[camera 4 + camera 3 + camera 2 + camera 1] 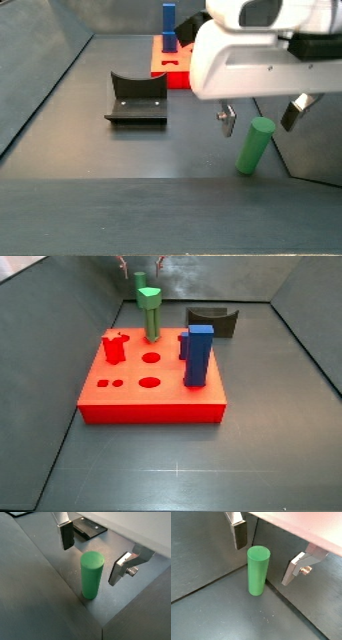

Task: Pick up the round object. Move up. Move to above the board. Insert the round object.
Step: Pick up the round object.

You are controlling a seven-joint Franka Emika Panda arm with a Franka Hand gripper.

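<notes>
Where grey floor meets wall, the gripper [264,556] straddles the round object [257,570], unclosed.

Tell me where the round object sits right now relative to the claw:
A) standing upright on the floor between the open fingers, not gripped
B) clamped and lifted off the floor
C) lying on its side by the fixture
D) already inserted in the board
A: the round object stands upright on the floor, with the claw open around it and gaps on both sides.
</notes>
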